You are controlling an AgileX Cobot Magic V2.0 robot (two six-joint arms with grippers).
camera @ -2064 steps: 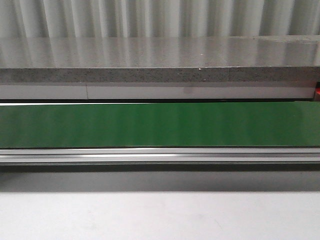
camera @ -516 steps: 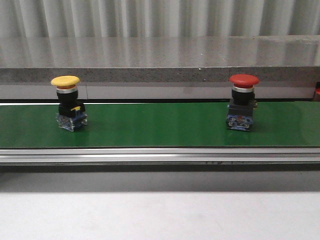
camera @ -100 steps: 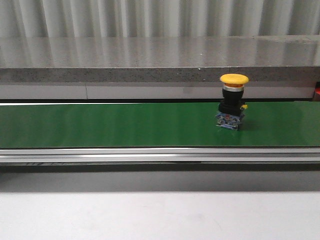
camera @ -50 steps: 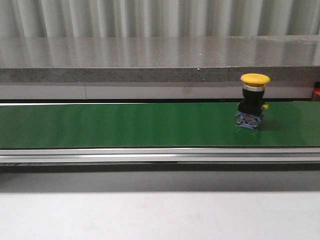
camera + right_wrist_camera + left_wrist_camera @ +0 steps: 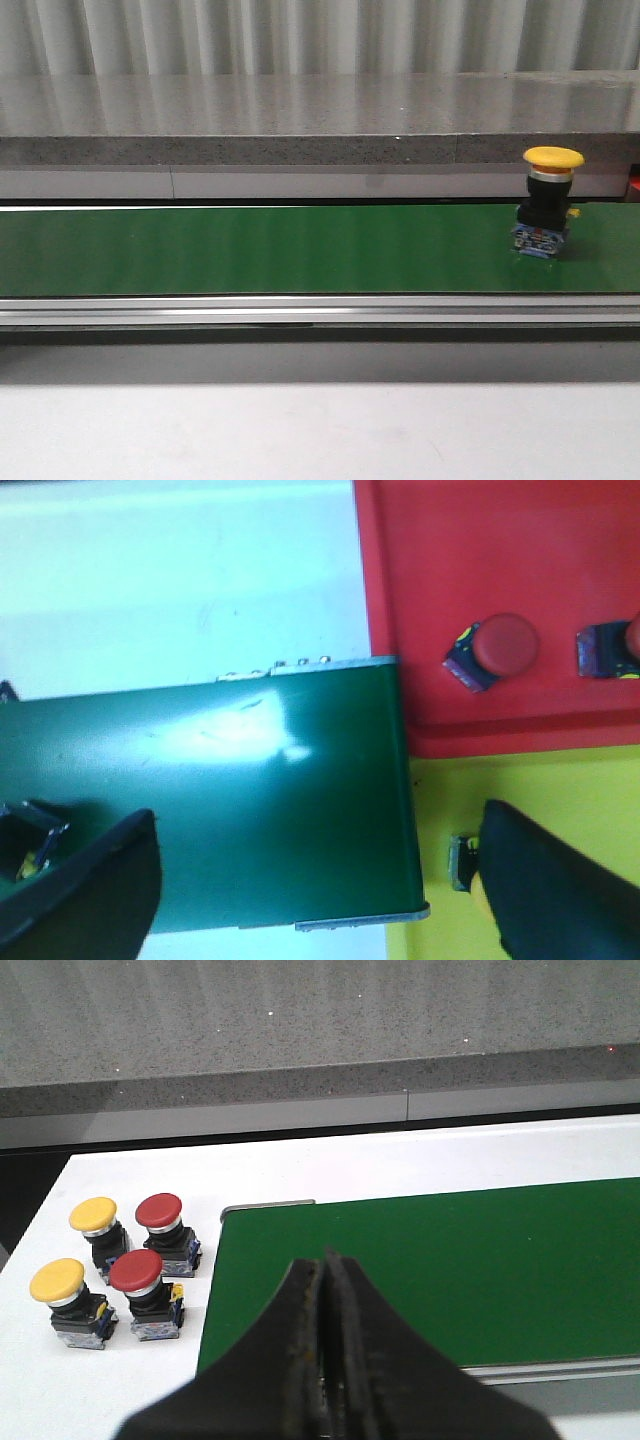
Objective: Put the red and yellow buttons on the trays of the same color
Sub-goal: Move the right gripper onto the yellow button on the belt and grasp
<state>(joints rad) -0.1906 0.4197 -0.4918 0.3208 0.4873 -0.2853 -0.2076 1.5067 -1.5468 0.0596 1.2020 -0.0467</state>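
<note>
Two red buttons already lie on the red tray (image 5: 400, 600): one red button (image 5: 505, 645) in full sight and a second red button (image 5: 625, 645) cut off by the frame edge. A part of another unit (image 5: 462, 860) shows on the yellow tray (image 5: 580, 780), half hidden behind a finger of the right tool (image 5: 315, 880), but its yellow cap can be made out. Much seems left to do: four more wait on the white worktop (image 5: 120, 1380) beside the near end of the green belt (image 5: 450, 1270), namely yellow button A (image 5: 93, 1215), yellow button B (image 5: 57, 1280), red button C (image 5: 158, 1210) and red button D (image 5: 135, 1270). One yellow button (image 5: 553, 157) stands upright on the belt toward its right end. The right tool hangs spread wide and empty above that end, the arriving unit's base (image 5: 25, 845) just beside one finger. The left tool (image 5: 322, 1360) is clenched on nothing, well apart from the waiting four.
</note>
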